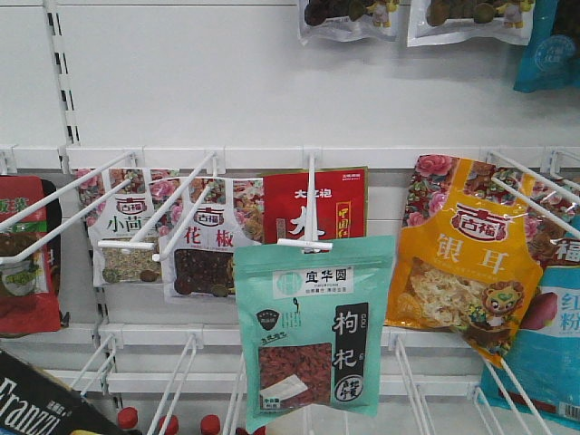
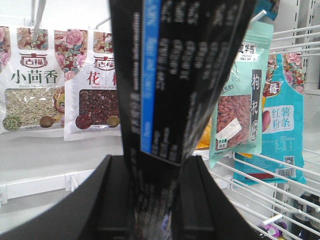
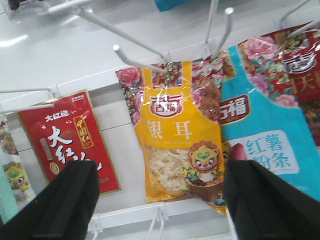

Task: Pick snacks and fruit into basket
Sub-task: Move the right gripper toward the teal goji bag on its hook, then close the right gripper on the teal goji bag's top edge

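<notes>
The black "Franzz" snack packet stands upright between the jaws of my left gripper, which is shut on its lower end. A corner of the same packet shows at the bottom left of the front view. The mint-green snack pouch with red berries hangs from a white hook at the centre of the shelf wall, and it also shows as the mint-green pouch to the right of the held packet. My right gripper is open with nothing between its fingers, facing an orange-yellow pouch. The fruit and the basket are out of view.
White wire hooks stick out from the peg wall. A red pouch, two white spice pouches, the orange-yellow pouch and a teal pouch hang there. Red-capped bottles stand below, with wire racks at the lower right.
</notes>
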`<state>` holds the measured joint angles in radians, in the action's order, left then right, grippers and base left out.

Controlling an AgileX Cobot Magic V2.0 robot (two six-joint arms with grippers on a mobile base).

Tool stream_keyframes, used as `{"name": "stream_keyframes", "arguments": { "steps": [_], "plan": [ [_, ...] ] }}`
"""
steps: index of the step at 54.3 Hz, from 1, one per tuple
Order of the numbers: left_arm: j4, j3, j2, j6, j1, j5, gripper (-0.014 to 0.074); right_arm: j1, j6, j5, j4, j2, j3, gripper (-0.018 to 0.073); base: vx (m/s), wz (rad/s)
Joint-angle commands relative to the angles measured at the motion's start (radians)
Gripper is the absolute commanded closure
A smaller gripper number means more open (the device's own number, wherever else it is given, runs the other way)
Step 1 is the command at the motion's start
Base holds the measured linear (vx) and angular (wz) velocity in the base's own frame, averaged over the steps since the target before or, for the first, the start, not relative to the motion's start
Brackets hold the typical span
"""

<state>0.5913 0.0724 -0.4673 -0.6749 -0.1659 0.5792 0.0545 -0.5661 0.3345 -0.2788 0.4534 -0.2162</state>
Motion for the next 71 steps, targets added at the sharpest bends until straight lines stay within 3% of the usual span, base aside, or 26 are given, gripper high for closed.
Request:
{"name": "stream_keyframes", "arguments": {
  "steps": [1, 6, 12, 24, 34, 53, 71],
  "plan": [
    [-0.043, 0.027, 0.001, -0.006, -0.005, 0.08, 0.0596, 0.001, -0.158, 0.198, -0.172, 0.125, -0.055, 0.0017, 0.0, 0.0],
    [-0.043, 0.027, 0.001, -0.006, -0.005, 0.08, 0.0596, 0.001, -0.289, 0.332, -0.369, 0.257, -0.082, 0.0019, 0.0, 0.0],
    [-0.043, 0.027, 0.001, -0.006, -0.005, 0.08, 0.0596, 0.001, -0.342, 0.462, -0.505, 0.412, -0.129, 0.0019, 0.0, 0.0],
    [-0.043, 0.027, 0.001, -0.006, -0.005, 0.08, 0.0596, 0.001, -0.382, 0.691, -0.588, 0.662, -0.226, 0.0018, 0.0, 0.0],
    [-0.043, 0.027, 0.001, -0.006, -0.005, 0.08, 0.0596, 0.001, -0.429, 0.809, -0.714, 0.795, -0.32, 0.0018, 0.0, 0.0],
    [-0.043, 0.027, 0.001, -0.006, -0.005, 0.08, 0.0596, 0.001, -0.564, 0.837, -0.875, 0.871, -0.47, 0.0018, 0.0, 0.0],
    [-0.043, 0.027, 0.001, -0.006, -0.005, 0.08, 0.0596, -0.004, -0.562, 0.867, -0.877, 0.915, -0.51, 0.0018, 0.0, 0.0]
  ]
}}
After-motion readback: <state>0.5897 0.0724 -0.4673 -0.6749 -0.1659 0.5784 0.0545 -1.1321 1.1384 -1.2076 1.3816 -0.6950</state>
